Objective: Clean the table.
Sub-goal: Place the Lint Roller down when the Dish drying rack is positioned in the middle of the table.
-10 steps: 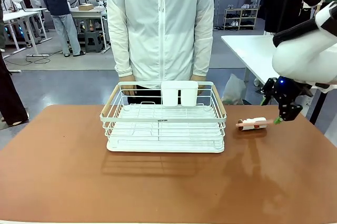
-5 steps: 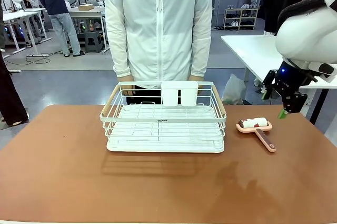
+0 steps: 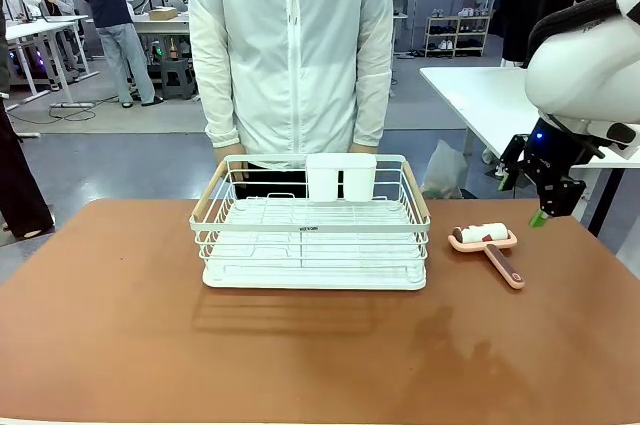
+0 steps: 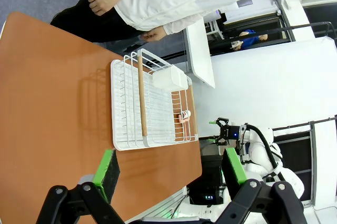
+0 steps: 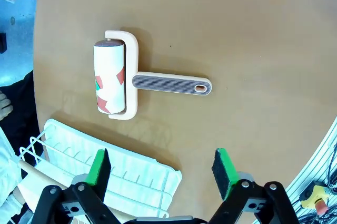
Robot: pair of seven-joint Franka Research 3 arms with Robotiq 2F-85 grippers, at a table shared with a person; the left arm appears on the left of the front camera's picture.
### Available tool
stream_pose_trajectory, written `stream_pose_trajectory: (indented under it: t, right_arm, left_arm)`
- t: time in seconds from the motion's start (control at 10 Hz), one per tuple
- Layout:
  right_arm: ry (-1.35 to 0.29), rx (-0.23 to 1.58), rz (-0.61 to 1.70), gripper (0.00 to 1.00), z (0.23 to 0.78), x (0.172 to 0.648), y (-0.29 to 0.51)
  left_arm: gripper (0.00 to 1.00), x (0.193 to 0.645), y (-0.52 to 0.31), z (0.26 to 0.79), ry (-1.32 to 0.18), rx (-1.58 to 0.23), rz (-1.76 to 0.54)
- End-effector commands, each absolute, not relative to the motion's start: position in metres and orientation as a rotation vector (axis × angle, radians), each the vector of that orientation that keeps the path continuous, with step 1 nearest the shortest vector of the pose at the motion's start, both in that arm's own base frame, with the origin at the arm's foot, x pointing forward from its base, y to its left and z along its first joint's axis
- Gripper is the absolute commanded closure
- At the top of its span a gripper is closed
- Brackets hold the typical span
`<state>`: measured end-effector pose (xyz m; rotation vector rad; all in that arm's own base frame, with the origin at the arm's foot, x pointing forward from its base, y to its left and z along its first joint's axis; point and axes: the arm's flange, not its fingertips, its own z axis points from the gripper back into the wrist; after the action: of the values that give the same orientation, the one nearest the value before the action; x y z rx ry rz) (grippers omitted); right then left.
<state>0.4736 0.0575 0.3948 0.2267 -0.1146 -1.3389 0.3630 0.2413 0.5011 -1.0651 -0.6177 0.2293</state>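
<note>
The reddish-brown table [image 3: 120, 325] holds a lint roller [image 3: 485, 243] with a pink frame and handle, lying flat to the right of the white wire rack [image 3: 310, 235]. My right gripper [image 3: 522, 198] hangs open above the table's right edge, up and to the right of the roller, touching nothing. From the right wrist, the lint roller [image 5: 113, 79] lies on the table [image 5: 237, 34] beyond my open right gripper [image 5: 160, 168], handle pointing away from the rack. My left gripper [image 4: 169, 168] is open and holds nothing, high over the table [image 4: 52, 103].
A person in a white jacket [image 3: 295, 45] stands at the far edge, hands behind the rack. The rack [image 4: 150, 103] carries a white cutlery cup [image 3: 340, 177]. A white-topped table [image 3: 480, 95] stands at the back right.
My right gripper let go of the roller's handle, opened fully, and rose up and to the right. The roller settled flat with its handle pointing toward the front.
</note>
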Motion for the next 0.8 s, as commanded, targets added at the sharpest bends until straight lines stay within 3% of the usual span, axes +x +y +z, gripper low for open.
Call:
stream_pose_trajectory:
  t: [0.0,0.7]
  right_arm:
    - [-0.130,0.237,-1.338,0.00,0.3933,0.4710,0.0578]
    - [-0.130,0.237,-1.338,0.00,0.3933,0.4710,0.0578]
  left_arm:
    - [0.00,0.3615,0.2432,0.5024,-0.630,-1.086,0.221]
    - [0.00,0.3615,0.2432,0.5024,-0.630,-1.086,0.221]
